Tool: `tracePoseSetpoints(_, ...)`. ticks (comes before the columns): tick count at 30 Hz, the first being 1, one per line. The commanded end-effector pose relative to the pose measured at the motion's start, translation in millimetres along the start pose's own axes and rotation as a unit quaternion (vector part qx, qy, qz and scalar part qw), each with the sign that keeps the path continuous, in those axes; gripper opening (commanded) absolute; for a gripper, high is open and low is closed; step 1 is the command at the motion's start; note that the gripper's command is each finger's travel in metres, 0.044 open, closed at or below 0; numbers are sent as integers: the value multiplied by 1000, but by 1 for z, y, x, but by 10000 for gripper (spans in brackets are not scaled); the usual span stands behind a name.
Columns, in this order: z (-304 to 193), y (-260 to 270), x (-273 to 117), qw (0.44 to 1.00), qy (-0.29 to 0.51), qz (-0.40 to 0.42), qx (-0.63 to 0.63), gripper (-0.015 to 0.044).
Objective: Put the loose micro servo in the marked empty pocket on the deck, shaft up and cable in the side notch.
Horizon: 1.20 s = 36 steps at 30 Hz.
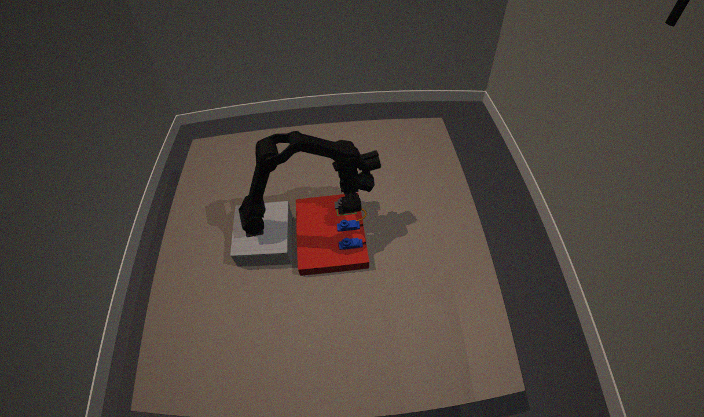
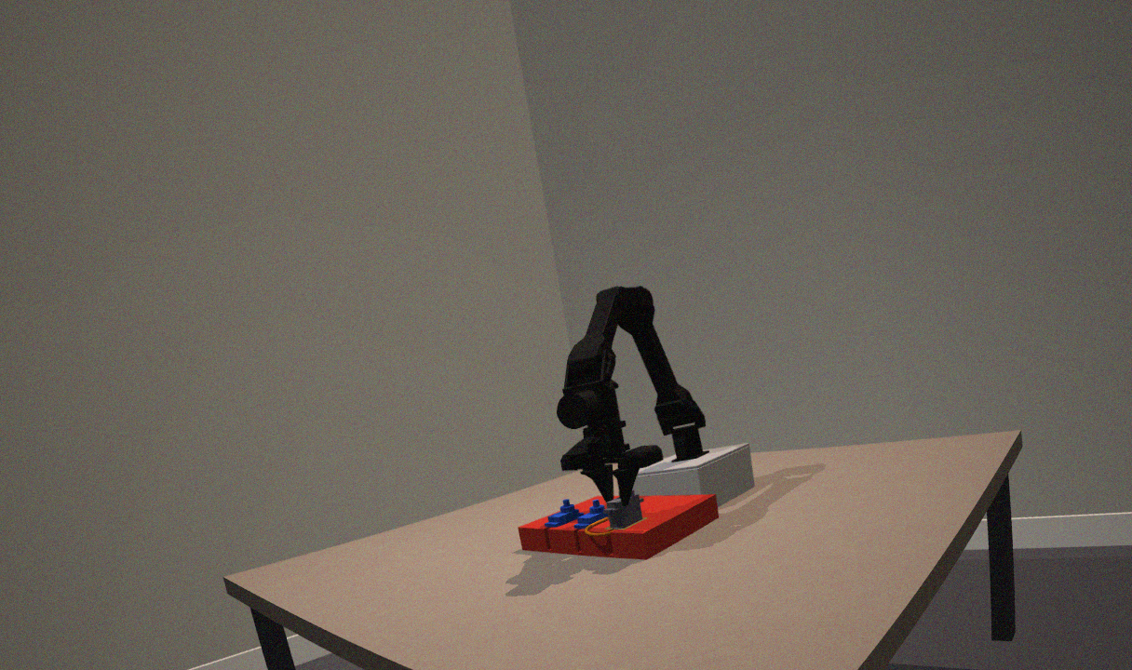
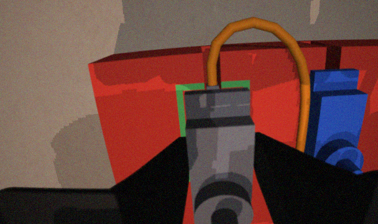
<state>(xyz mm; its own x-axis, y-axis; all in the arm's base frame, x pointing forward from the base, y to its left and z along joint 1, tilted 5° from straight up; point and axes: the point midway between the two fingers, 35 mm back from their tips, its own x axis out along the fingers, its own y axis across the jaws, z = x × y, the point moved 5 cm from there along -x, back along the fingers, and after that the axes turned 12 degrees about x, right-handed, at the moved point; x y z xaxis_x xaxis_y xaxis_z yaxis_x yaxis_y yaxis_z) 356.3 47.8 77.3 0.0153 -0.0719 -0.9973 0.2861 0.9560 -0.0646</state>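
Observation:
The loose grey micro servo point(image 1: 338, 205) point(image 2: 624, 514) point(image 3: 220, 146) is upright, its shaft pointing up. My gripper point(image 2: 618, 502) point(image 3: 219, 143) is shut on its sides. The servo is over the pocket's green outline point(image 1: 345, 214) point(image 3: 180, 115) on the red deck point(image 1: 312, 256) point(image 2: 678, 520) point(image 3: 130, 124). In the exterior view most of its body shows above the deck, so the visible ear is raised off the surface. The orange cable point(image 1: 365, 214) point(image 2: 595, 530) point(image 3: 254, 23) leaves over the side notch and loops towards the nearer blue servo. The servo hides the pocket's opening, and the far ear is out of the wrist view.
Two blue servos sit in the deck beside the pocket, the nearer one point(image 1: 348, 225) point(image 2: 589, 520) point(image 3: 341, 115) close to my finger and the cable, the other point(image 1: 350, 243) point(image 2: 563, 515) farther along. The arm's pale base block point(image 1: 261, 246) point(image 2: 733, 478) stands behind the deck.

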Motion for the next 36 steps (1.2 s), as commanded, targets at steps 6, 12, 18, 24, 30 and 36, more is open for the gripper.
tracePoseSetpoints(6,0,0,8,1000,1,-1,-1,0)
tracePoseSetpoints(12,0,0,12,1000,1,-1,-1,0)
tracePoseSetpoints(18,0,0,17,1000,1,-1,-1,0)
tracePoseSetpoints(24,0,0,21,1000,1,-1,-1,0)
tracePoseSetpoints(30,0,0,26,1000,1,-1,-1,0)
tracePoseSetpoints(36,0,0,30,1000,1,-1,-1,0)
